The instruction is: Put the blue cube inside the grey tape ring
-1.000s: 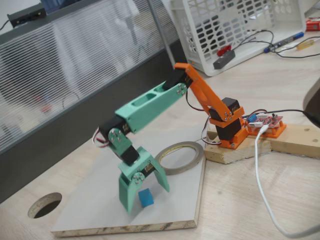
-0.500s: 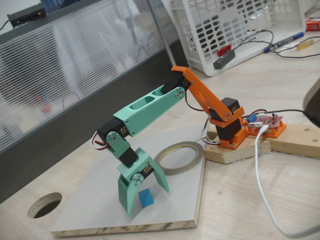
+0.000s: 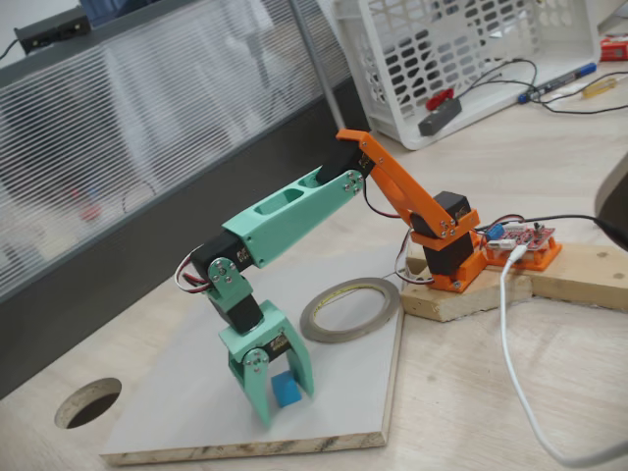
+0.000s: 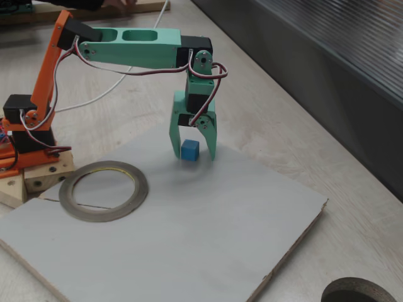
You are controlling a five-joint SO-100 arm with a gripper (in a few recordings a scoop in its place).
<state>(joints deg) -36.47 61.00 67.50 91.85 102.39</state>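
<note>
- I've got the wooden table point(image 3: 491, 392) under everything, pale grain, with a round dark hole point(image 3: 88, 402) cut through it near the board's corner; the same hole point(image 4: 359, 292) peeks in at the bottom edge of a fixed view.
- On the table lies the grey board point(image 4: 189, 233), flat, raw chipboard edge showing toward the camera.
- A white plastic basket point(image 3: 461, 49) sits at the far end of the table, well apart from the work.
- The arm point(image 3: 294, 206) reaches out from its orange base on a wooden block point(image 3: 461, 294), green forearm angled down over the board.
- The grey tape ring point(image 4: 102, 190) lies flat on the board near the base, hollow centre showing bare board; in both fixed views it's apart from the claw point(image 3: 348, 309).
- The claw point(image 4: 192, 148) points straight down, fingertips at the board, one green finger on each side of the cube.
- It's narrowed around the cube, but I can't tell whether the fingers actually press on it.
- The blue cube point(image 4: 189, 150) sits on the board between the fingers, well outside the ring; I see it low between the tips here too point(image 3: 286, 390).
</note>
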